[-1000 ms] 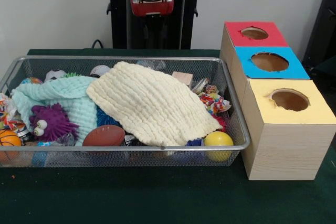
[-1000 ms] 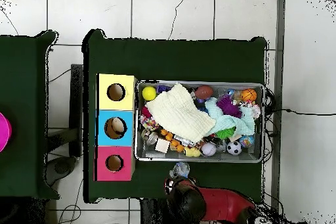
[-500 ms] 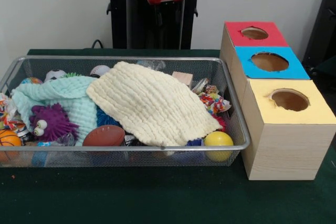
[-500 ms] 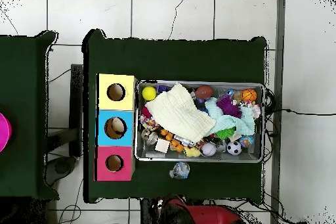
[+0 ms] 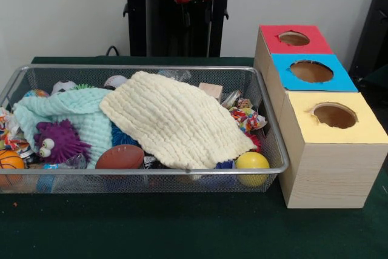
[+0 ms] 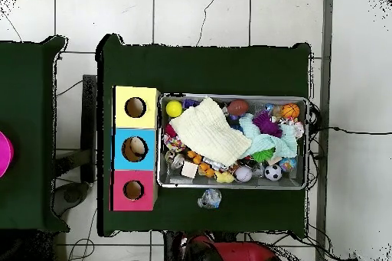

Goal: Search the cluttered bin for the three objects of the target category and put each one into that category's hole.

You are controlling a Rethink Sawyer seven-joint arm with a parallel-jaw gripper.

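Observation:
A wire mesh bin [image 5: 145,170] holds a heap of toys, largely covered by a cream cloth [image 5: 176,119] and a mint cloth [image 5: 73,113]. A yellow ball [image 5: 252,164], a brown football [image 5: 120,157], a purple spiky toy with eyes [image 5: 57,141] and a basketball [image 5: 9,162] show along the near side. Three boxes with round holes stand beside the bin: red [image 5: 315,40], blue [image 5: 339,80] and yellow [image 5: 370,131]. My gripper [image 5: 194,11] hangs high behind the bin, drawn back and apart from everything; its red wrist shows at the top edge.
In the overhead view a clear crinkly object [image 6: 210,197] lies on the green table just outside the bin [image 6: 233,187], on the robot's side. The arm [image 6: 230,252] sits at the bottom edge. Something pale lies inside the blue box [image 6: 121,149].
The arm has drawn back from the bin's edge toward its base; in the front view the red wrist rose and shifted right. Bin contents have not moved.

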